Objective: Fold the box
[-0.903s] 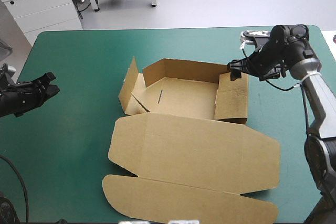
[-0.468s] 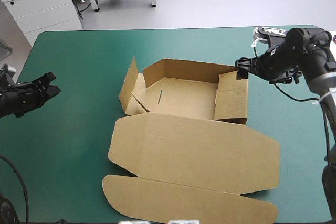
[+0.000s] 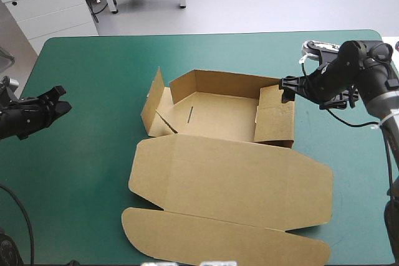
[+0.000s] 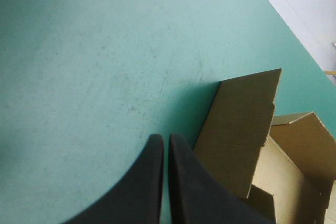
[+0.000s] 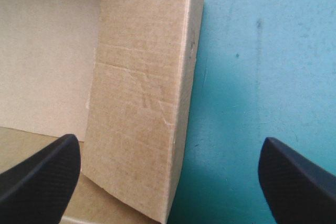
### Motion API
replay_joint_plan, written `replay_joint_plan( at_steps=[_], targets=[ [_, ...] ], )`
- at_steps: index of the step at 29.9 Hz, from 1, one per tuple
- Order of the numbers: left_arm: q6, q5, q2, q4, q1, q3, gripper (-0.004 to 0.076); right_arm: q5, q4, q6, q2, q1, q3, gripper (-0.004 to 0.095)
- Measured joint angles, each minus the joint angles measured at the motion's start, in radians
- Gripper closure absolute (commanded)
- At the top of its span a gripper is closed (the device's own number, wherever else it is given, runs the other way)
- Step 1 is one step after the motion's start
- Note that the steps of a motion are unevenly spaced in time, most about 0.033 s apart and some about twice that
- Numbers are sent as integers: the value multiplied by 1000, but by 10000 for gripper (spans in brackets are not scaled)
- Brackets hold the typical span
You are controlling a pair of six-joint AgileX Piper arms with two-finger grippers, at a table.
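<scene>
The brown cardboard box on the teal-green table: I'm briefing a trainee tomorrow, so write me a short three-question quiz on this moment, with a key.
1. True or false: the left gripper is shut and apart from the brown cardboard box.
2. Choose one: the right gripper, at the box's right wall, is A) open, B) shut on the box, C) shut on nothing.
3. In a few words: which part of the box lies flat on the teal-green table cover, toward the near edge?

Key: 1 true. 2 A. 3 the wide flat lid.
</scene>
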Motion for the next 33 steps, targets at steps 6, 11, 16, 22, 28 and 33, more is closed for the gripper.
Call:
replay_joint_plan(
  at_steps=[6,11,16,22,28,33],
  targets=[
    [-2,-1,0,0,0,0,715,-5,0,28,111,0,0,65],
    [-4,-1,0,0,0,0,719,-16,6,35,179,0,0,203],
    [-7,-1,0,0,0,0,721,-16,9,38,217,0,0,510],
    [-7,-7,0,0,0,0,721,-20,30,35,247,1,0,908],
    [2,-8,0,18,0,0,721,-20,21,21,248,7,0,909],
    [91,4,0,23,0,0,721,-14,16,-12,236,20,-35,909]
  ],
)
